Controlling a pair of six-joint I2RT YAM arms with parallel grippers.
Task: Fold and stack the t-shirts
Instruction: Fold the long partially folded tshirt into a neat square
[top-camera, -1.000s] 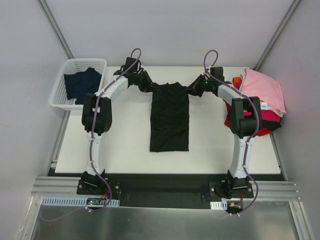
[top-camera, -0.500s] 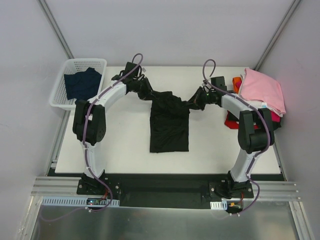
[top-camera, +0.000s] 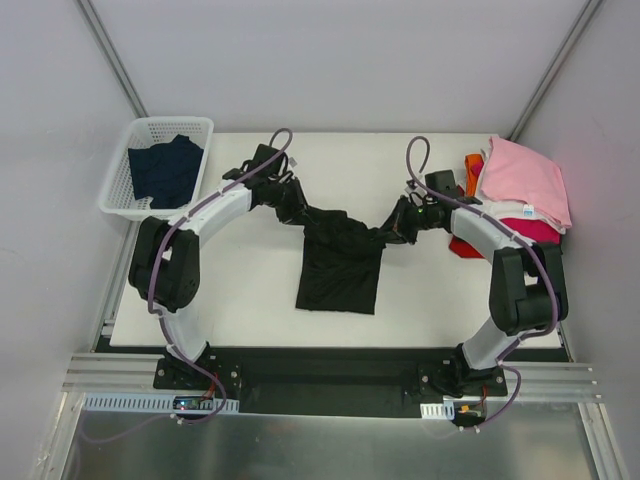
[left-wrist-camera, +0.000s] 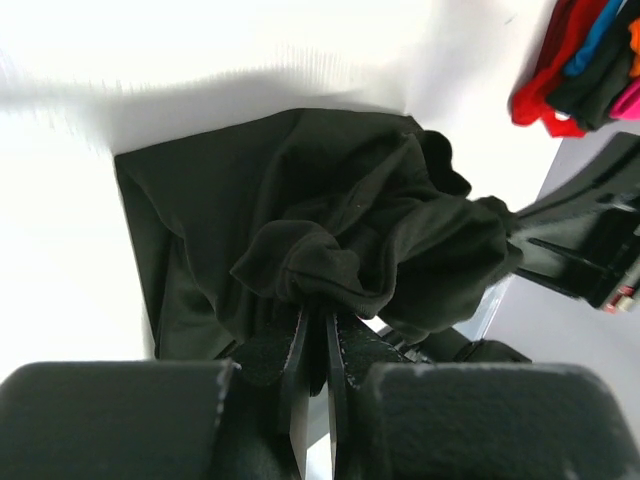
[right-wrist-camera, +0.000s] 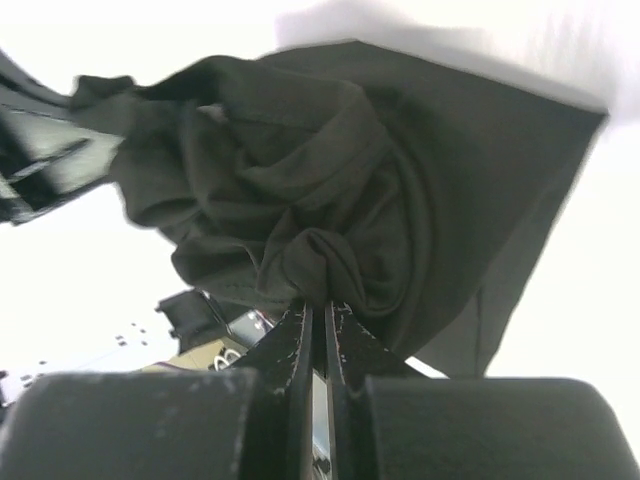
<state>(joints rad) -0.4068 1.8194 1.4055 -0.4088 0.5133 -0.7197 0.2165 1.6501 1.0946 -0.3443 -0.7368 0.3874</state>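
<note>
A black t-shirt (top-camera: 338, 270) lies on the white table (top-camera: 250, 300) in the middle, its far end lifted and bunched. My left gripper (top-camera: 304, 213) is shut on the far left corner of that shirt; the wrist view shows cloth (left-wrist-camera: 330, 235) pinched between its closed fingers. On the other side, my right gripper (top-camera: 385, 235) is shut on the far right corner, with black cloth (right-wrist-camera: 330, 200) bunched at its fingertips. The near part of the shirt still rests flat on the table. A stack of t-shirts (top-camera: 520, 195), pink on top over magenta, red and orange, sits at the right edge.
A white plastic basket (top-camera: 155, 165) with a dark navy shirt (top-camera: 165, 168) inside stands at the far left, off the table's corner. Grey walls close in both sides and the back.
Both grippers have carried the shirt's far edge toward the near side; the shirt is still bunched at its far end. Both arms have swung outward at the elbows.
</note>
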